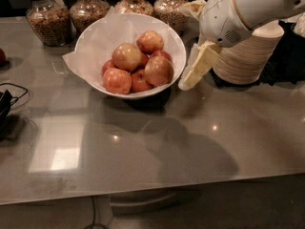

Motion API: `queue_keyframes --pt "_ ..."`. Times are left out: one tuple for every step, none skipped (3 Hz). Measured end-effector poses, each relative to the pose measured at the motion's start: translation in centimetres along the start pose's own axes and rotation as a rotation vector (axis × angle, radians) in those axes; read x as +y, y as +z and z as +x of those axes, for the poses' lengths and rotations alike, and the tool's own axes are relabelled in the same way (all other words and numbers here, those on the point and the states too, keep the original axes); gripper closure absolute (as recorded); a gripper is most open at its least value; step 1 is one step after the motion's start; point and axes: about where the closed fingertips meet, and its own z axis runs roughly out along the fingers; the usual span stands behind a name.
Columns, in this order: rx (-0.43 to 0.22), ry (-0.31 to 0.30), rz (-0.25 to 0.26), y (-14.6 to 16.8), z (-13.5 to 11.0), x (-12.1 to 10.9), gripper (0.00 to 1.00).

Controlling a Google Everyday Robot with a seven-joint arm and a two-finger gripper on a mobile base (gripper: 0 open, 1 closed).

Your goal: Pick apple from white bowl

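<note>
The white bowl, with a crinkled paper liner over its rim, stands at the back middle of the grey table. It holds several apples. The apple, large and pale yellow-gold with a pink blush, lies on top at the middle left of the pile. Smaller, redder apples lie around it. My gripper hangs from the white arm at the upper right. It points down and to the left, just outside the bowl's right rim and well above the table. It holds nothing.
Several glass jars of grains line the back edge behind the bowl. A stack of off-white disposable bowls stands at the right, behind the arm. A black cable lies at the left edge. A small red object shows at the far left.
</note>
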Motion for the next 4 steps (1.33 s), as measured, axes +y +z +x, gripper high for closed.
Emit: queue_keyframes --pt "-0.058 -0.017 -0.006 1.4 -1.5 -1.1 0.0" --pt "-0.094 -0.037 -0.018 2.5 -2.9 -1.9 0.05" --pt "-0.12 -0.057 -0.038 3.2 -4.2 -2.4 0.14" --pt "-0.13 -0.073 -0.065 4.4 -5.0 -2.6 0.15"
